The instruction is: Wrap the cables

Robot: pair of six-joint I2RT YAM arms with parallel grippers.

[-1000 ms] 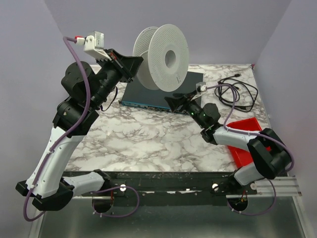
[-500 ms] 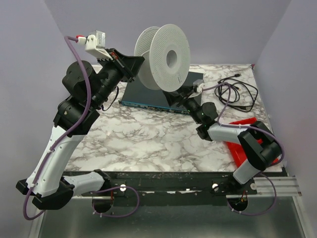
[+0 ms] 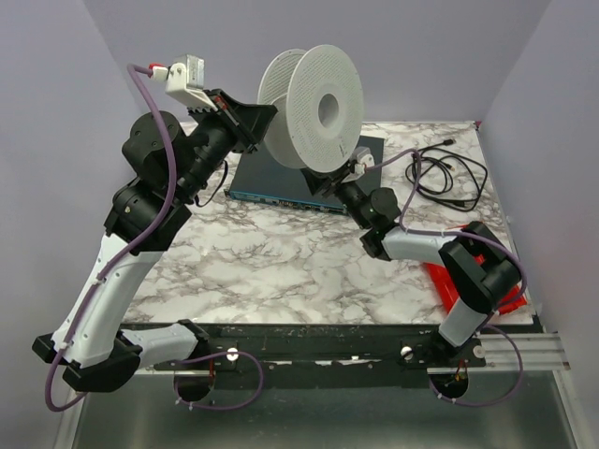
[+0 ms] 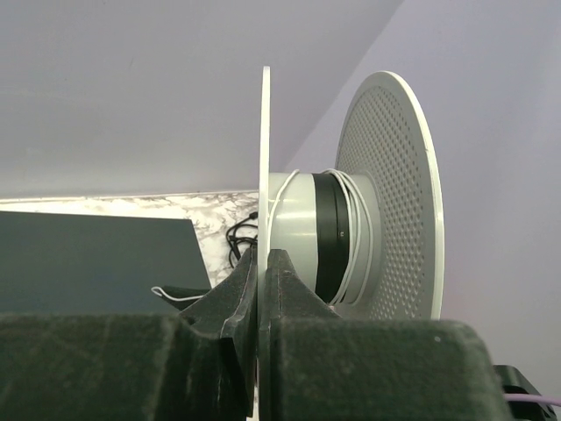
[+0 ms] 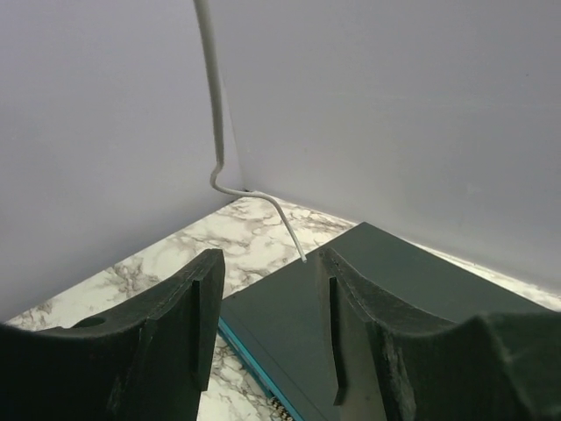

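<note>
Left wrist view: my left tool [image 4: 261, 267] is pressed together on the thin near flange of the white spool [image 4: 394, 193]. I hold the spool with its flanges on edge, above the far edge of the bench [image 3: 281, 253]. The white wire [image 4: 355, 232] lies in a few turns around the spool's hub, beside a black band.

Right wrist view: my right tool [image 5: 270, 272] stands spread, pinching nothing. The wire's loose, kinked end hangs just beyond its fingers, touching neither. Below lies a flat dark box [image 5: 368, 289] at the bench's far edge.

Top external view: black cords [image 3: 449, 173] lie coiled in the far right corner, and a red bin [image 3: 436, 281] sits at the right edge.
</note>
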